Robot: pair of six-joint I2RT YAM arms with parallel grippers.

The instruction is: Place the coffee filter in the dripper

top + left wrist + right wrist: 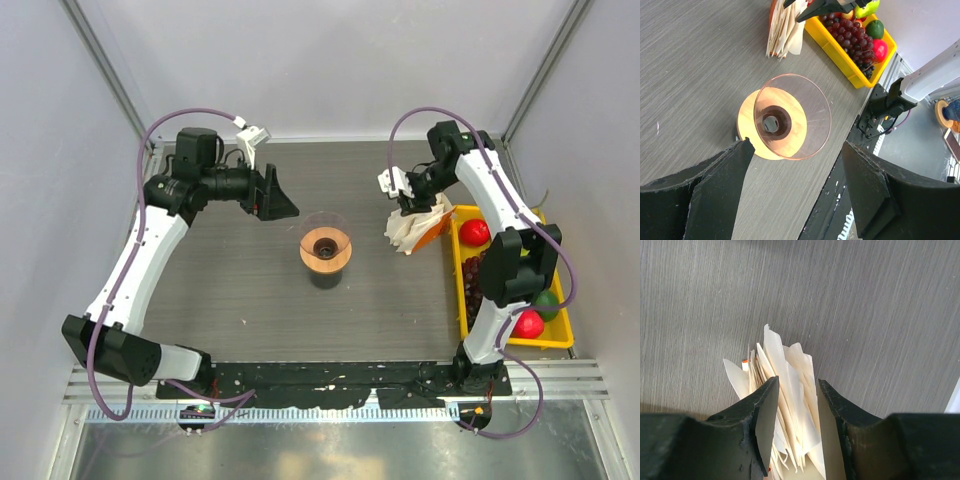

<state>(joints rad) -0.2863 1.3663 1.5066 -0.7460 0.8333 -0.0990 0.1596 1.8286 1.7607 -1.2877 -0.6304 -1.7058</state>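
The dripper (325, 247), a clear cone on a tan wooden collar (748, 119) with a dark centre, stands mid-table. My left gripper (283, 200) hangs open and empty just left of it and behind it; in the left wrist view (797, 145) the dripper sits just beyond the fingertips. My right gripper (410, 205) points down into the ruffled bunch of white paper filters (415, 228). In the right wrist view its jaws (797, 381) stand apart astride several sheets of the bunch (785, 365). No single coffee filter shows apart from the bunch.
A yellow fruit tray (560, 340) lies along the right edge, holding red fruit (474, 232), dark grapes (472, 275) and a green fruit (546, 303). The bunch leans against the tray's far left corner (840, 65). White walls enclose the table.
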